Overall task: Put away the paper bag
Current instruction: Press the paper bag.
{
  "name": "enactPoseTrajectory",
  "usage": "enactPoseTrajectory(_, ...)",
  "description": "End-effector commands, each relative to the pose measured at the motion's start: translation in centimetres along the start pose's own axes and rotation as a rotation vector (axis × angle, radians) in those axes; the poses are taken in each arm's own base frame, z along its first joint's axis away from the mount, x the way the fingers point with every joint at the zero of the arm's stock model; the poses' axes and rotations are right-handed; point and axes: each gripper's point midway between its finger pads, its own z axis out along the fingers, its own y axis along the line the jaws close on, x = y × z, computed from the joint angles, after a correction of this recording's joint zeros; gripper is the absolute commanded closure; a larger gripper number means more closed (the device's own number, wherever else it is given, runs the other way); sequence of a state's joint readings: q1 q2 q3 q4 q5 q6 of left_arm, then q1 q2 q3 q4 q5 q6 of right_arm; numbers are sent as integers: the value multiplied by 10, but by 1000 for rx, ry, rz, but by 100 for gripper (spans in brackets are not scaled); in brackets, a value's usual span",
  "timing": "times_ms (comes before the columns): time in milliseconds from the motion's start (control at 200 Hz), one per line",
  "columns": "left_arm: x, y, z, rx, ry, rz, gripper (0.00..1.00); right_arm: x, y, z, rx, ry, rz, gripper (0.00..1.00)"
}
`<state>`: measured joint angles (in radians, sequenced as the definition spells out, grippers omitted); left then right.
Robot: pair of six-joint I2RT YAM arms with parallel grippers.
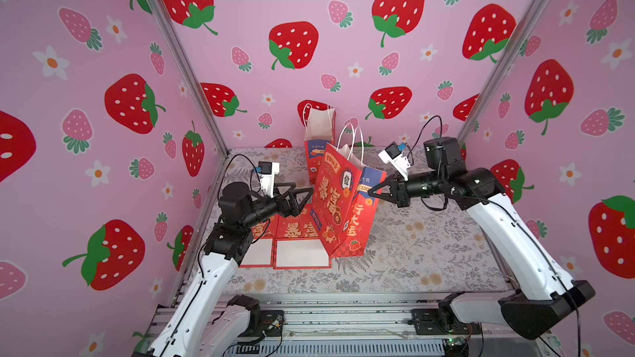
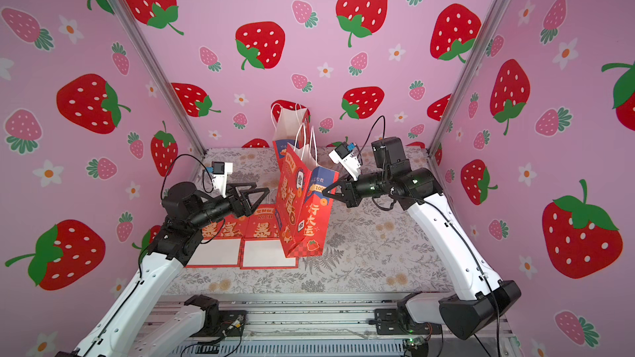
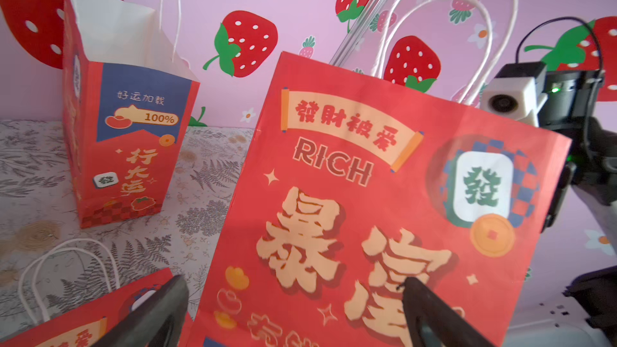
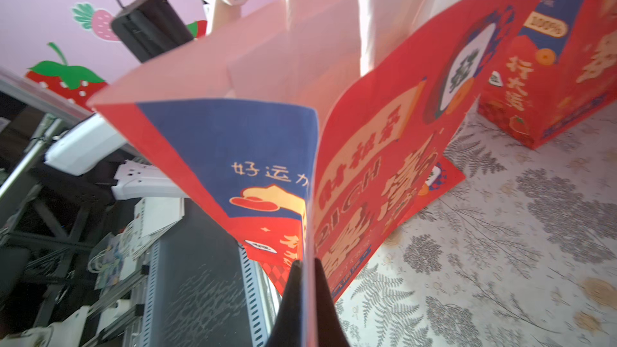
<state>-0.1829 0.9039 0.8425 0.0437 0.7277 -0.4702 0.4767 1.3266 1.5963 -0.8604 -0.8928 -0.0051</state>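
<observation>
Nearest you, two flattened red paper bags (image 1: 290, 242) lie side by side on the floral tabletop (image 1: 429, 252), partly under your left gripper (image 1: 302, 197), whose jaws stand wide apart and hold nothing, just beside the broad printed face of the lifted red paper bag (image 1: 338, 200). Your right gripper (image 1: 372, 192) is pinched tight on that bag's blue-and-red side edge; the bag hangs in the air over mid-table, tilted. Behind it, near the strawberry wall, a second upright bag (image 1: 319, 139) stands open.

pink strawberry-print walls (image 1: 309, 1) on three sides, silver corner posts (image 1: 178, 53), grey floral tablecloth (image 1: 429, 245), evenly lit
</observation>
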Motion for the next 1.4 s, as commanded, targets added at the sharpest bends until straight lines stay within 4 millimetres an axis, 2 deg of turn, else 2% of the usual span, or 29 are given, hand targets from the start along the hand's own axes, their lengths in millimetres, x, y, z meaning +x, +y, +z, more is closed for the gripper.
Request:
enactPoseTrajectory(0, -5, -31, -3, 174, 8, 0, 1, 4, 42, -11, -192, -5, -24, 100)
enactPoseTrajectory(210, -5, -35, -4, 198, 6, 3, 1, 14, 74, -24, -327, -20, -65, 100)
enactPoseTrajectory(455, -11, -46, -3, 287, -6, -18, 1, 21, 96, -35, -432, -33, -100, 100)
enactPoseTrajectory(590, -13, -59, -3, 357, 6, -24, 1, 22, 100, -36, -466, -46, -115, 100)
enactPoseTrajectory(715, -9, -78, -6, 428, 42, 1, 2, 22, 92, -31, -449, -40, -95, 100)
enactPoseTrajectory(915, -5, -103, -15, 479, 62, 63, 22, 19, 65, -14, -360, -10, -27, 100)
enactPoseTrajectory(1146, -5, -108, -22, 463, 55, 86, 44, 16, 48, -8, -272, -5, -1, 100)
enactPoseTrajectory(1341, -7, -105, -23, 435, 44, 86, 72, 11, 43, -10, -228, -25, 0, 100)
enactPoseTrajectory(1396, -9, -104, -23, 422, 38, 84, 79, 9, 44, -12, -231, -41, 1, 95)
